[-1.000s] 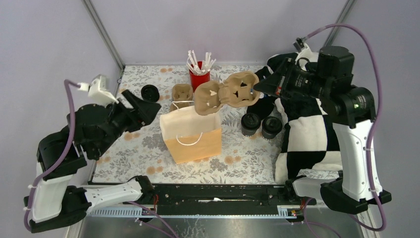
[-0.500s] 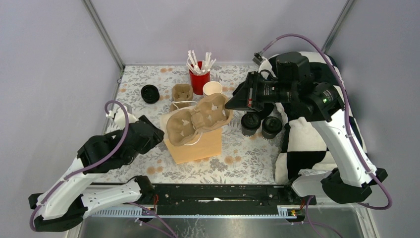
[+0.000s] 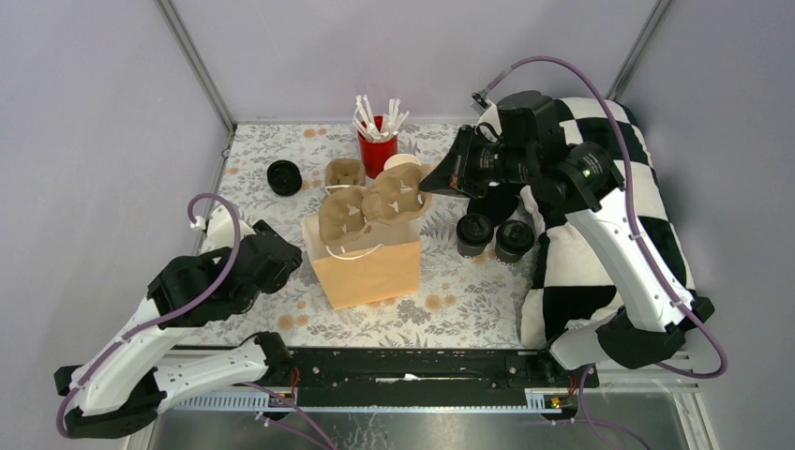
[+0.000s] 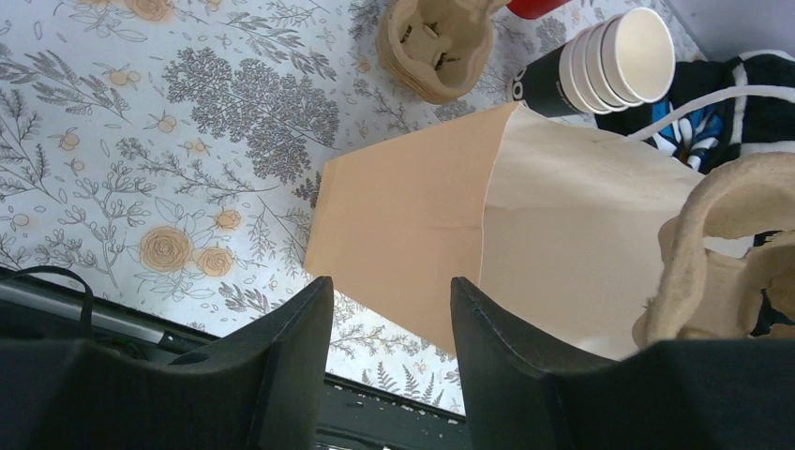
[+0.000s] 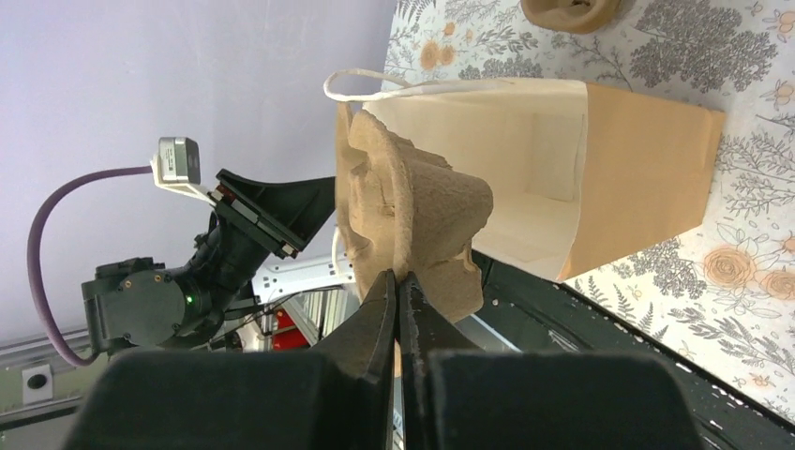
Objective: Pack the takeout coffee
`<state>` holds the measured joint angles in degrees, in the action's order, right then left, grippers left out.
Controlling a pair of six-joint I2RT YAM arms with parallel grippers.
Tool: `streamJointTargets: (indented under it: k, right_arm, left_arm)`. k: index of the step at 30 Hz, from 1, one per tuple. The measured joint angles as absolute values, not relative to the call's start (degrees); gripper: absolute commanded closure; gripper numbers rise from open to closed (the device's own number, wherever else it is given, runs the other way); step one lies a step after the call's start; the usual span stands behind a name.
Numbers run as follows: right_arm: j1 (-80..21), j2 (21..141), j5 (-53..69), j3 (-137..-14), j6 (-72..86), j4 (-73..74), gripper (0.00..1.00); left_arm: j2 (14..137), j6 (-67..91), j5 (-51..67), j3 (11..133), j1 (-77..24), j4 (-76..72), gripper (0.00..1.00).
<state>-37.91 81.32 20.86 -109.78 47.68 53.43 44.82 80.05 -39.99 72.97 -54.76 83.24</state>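
Top external: right hand (image 3: 427,192) pinches carrier (image 3: 370,208) rim over bag (image 3: 370,270) mouth; left hand (image 4: 389,286) part-open, empty, alongside.

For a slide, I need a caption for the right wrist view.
The right hand pinches a pulp cup carrier at the mouth of the open paper bag.

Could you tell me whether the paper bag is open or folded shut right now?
Open: the paper bag stands upright with its mouth spread, and the right wrist view shows its pale inside.

Two black-lidded cups (image 3: 474,228) (image 3: 514,234), upright, adjacent
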Motion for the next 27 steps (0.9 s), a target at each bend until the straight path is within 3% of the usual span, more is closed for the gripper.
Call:
streamJointTargets:
  k: [9, 27]
  right_arm:
    - [-37.9, 85.0, 19.9, -115.4, 46.0, 55.9, 1.0]
    - [-39.1, 89.3, 12.7, -120.1, 35.7, 65.6, 1.0]
  left_arm:
    - [49.6, 83.9, -40.7, 66.8, -54.6, 82.6, 0.61]
    - [52.2, 72.2, -28.7, 59.9, -54.4, 62.2, 0.63]
